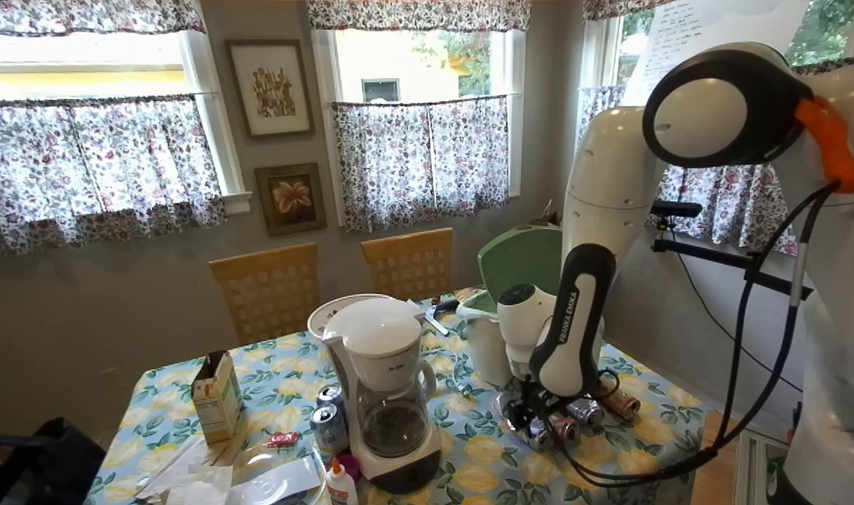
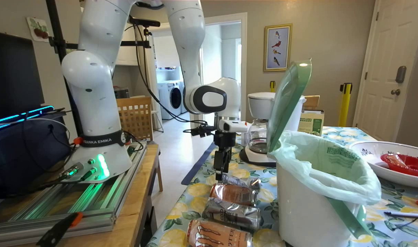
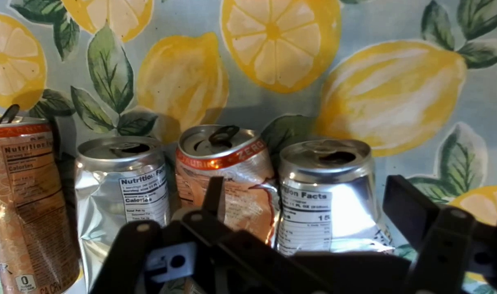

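Observation:
My gripper (image 3: 305, 179) is open and points down at a row of crushed cans lying on their sides on the lemon-print tablecloth. A silver can (image 3: 330, 200) lies between the two fingers in the wrist view, with a gap to the right finger. The left finger overlaps a dented orange can (image 3: 248, 200). Another silver can (image 3: 122, 192) and another orange can (image 3: 28, 212) lie further left. In an exterior view the gripper (image 2: 221, 173) is at the end of the nearest silver can (image 2: 241, 181). Contact cannot be told. The gripper (image 1: 519, 414) is partly hidden in an exterior view.
A white bin (image 2: 308, 216) with a bag and raised green lid (image 2: 289, 99) stands beside the cans. A coffee maker (image 1: 385, 351), two upright cans (image 1: 329, 428), a carton (image 1: 215, 400) and a glue bottle (image 1: 341, 484) stand on the table. A white bowl (image 2: 361, 147) is behind the bin.

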### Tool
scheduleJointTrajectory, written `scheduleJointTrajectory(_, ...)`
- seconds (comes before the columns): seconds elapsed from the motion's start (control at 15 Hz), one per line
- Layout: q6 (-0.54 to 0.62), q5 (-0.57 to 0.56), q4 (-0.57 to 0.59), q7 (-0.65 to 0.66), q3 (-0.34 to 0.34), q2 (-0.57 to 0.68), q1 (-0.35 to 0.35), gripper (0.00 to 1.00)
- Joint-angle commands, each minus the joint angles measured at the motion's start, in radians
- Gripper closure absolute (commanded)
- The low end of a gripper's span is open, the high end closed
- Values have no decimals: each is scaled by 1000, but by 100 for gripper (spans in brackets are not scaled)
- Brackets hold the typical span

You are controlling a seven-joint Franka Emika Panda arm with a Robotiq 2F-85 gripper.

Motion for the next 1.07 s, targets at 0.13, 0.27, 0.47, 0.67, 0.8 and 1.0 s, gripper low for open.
scheduleJointTrajectory(0.13,6,5,35,-23,-7,39,12,0)
scheduleJointTrajectory(0.27,4,11,40,-29,-3,44,7,0)
scheduleJointTrajectory(0.47,-10,21,49,-29,2,48,5,0)
scheduleJointTrajectory(0.67,-20,26,54,-36,8,50,0,0)
scheduleJointTrajectory(0.8,-26,29,60,-39,14,52,-3,0)
scheduleJointTrajectory(1.0,-41,33,71,-46,24,57,-9,0)
